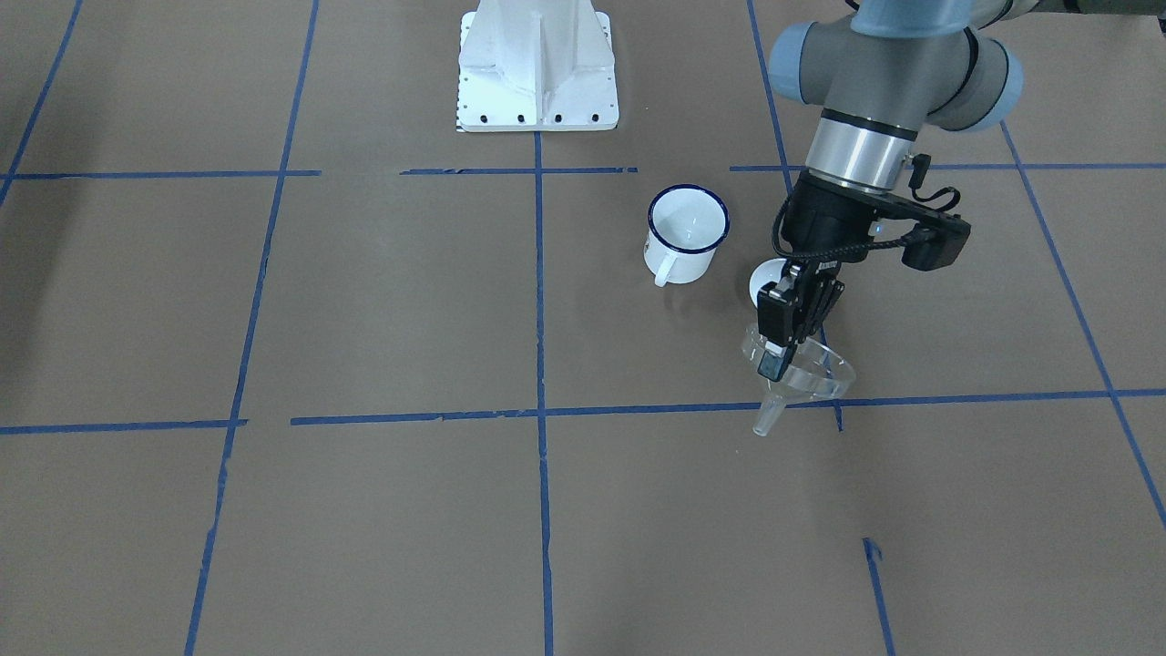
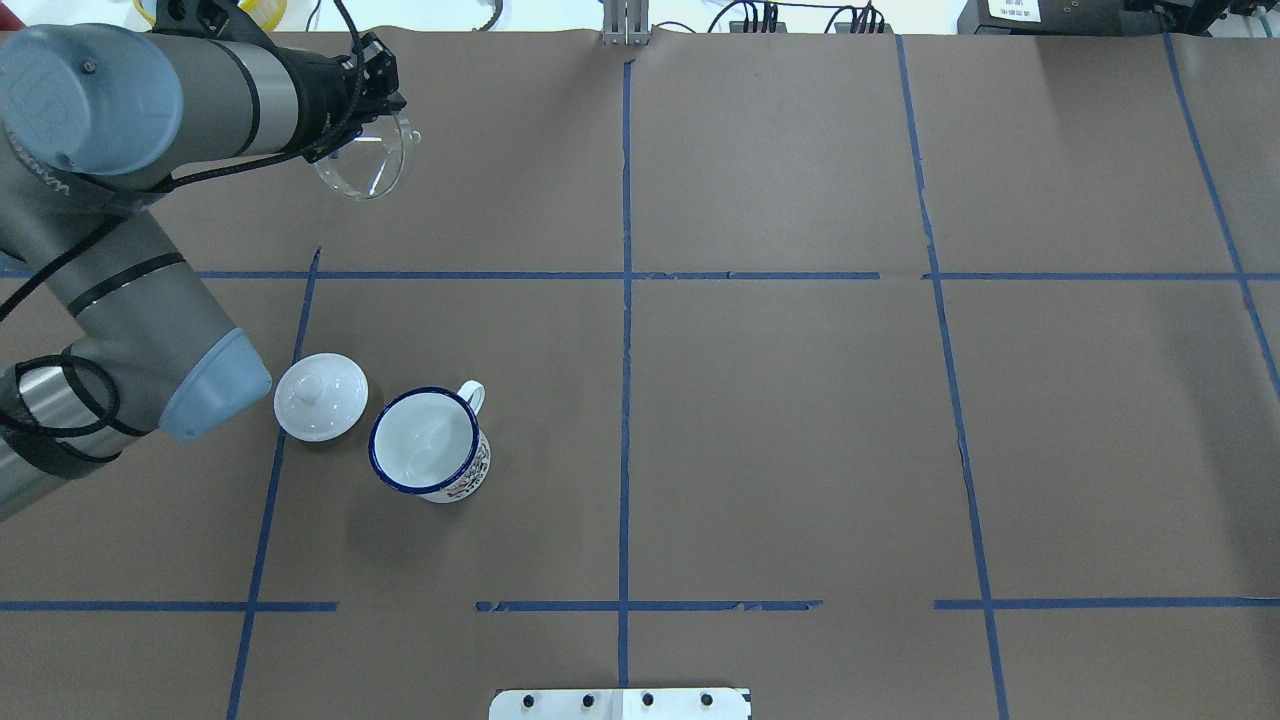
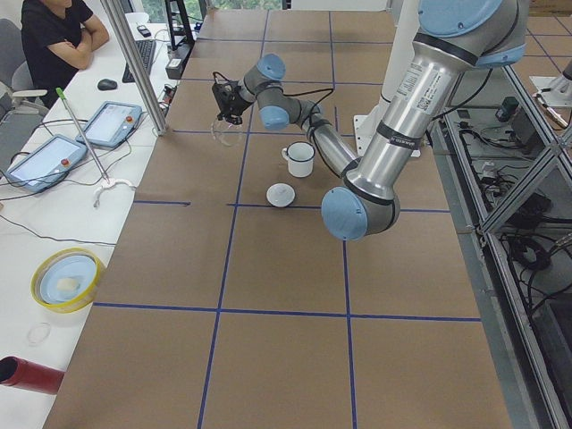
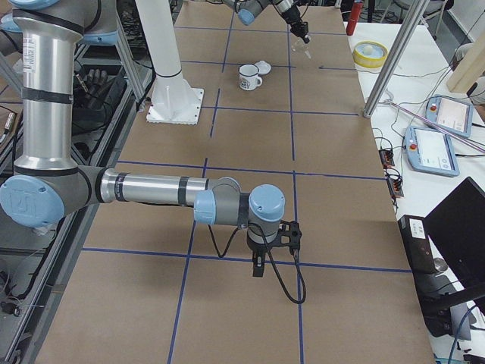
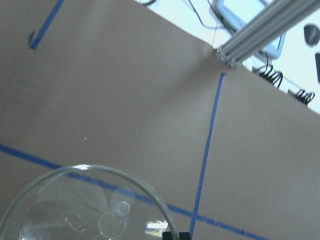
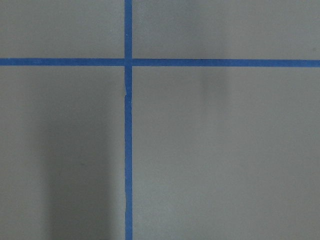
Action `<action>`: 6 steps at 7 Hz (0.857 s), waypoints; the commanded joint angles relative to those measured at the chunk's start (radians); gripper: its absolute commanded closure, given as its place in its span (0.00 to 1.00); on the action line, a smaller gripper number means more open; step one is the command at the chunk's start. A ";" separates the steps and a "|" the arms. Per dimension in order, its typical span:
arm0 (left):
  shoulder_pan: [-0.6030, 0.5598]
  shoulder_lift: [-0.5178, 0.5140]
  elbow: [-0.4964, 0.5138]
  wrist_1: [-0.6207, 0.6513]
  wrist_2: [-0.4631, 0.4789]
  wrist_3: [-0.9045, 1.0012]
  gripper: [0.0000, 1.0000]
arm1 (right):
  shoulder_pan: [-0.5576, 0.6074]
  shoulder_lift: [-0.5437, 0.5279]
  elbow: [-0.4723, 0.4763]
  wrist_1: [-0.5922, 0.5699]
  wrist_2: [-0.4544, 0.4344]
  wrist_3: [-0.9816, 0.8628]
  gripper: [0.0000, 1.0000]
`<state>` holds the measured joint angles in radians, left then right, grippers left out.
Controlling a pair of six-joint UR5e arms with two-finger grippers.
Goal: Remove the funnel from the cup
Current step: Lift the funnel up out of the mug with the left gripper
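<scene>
The clear funnel (image 1: 811, 375) hangs tilted in my left gripper (image 1: 774, 363), which is shut on its rim, spout pointing down toward the table. It is out of the cup and well away from it, near the table's far side in the overhead view (image 2: 368, 160). The left wrist view shows its bowl and spout (image 5: 85, 207) from above. The white cup (image 1: 688, 232) with a blue rim stands upright and empty (image 2: 425, 443). My right gripper (image 4: 258, 267) shows only in the exterior right view, low over the table; it is open.
A white round lid with a knob (image 2: 321, 397) lies just beside the cup, partly behind my left wrist (image 1: 763, 276). The white stand stands behind the cup. An aluminium post (image 3: 134, 63) and tablets (image 3: 109, 123) line the operators' side.
</scene>
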<state>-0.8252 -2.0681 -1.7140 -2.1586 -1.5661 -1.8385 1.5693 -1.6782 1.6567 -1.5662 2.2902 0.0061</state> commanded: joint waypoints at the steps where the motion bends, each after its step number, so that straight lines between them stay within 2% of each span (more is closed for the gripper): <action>1: 0.011 -0.007 0.228 -0.282 0.174 -0.163 1.00 | 0.000 0.000 0.000 0.000 0.000 0.000 0.00; 2: 0.062 -0.007 0.288 -0.347 0.269 -0.220 1.00 | 0.000 0.000 0.000 0.000 0.000 0.000 0.00; 3: 0.114 -0.009 0.316 -0.349 0.355 -0.244 1.00 | 0.000 0.000 0.000 0.000 0.000 0.000 0.00; 4: 0.144 -0.009 0.324 -0.349 0.415 -0.277 1.00 | 0.000 0.000 0.000 0.000 0.000 0.000 0.00; 5: 0.165 -0.018 0.358 -0.349 0.437 -0.324 1.00 | 0.000 0.000 0.000 0.000 0.000 0.000 0.00; 6: 0.193 -0.044 0.408 -0.349 0.502 -0.331 1.00 | 0.000 0.000 0.000 0.000 0.000 0.000 0.00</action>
<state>-0.6601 -2.0919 -1.3507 -2.5072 -1.1216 -2.1493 1.5693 -1.6782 1.6567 -1.5662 2.2902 0.0062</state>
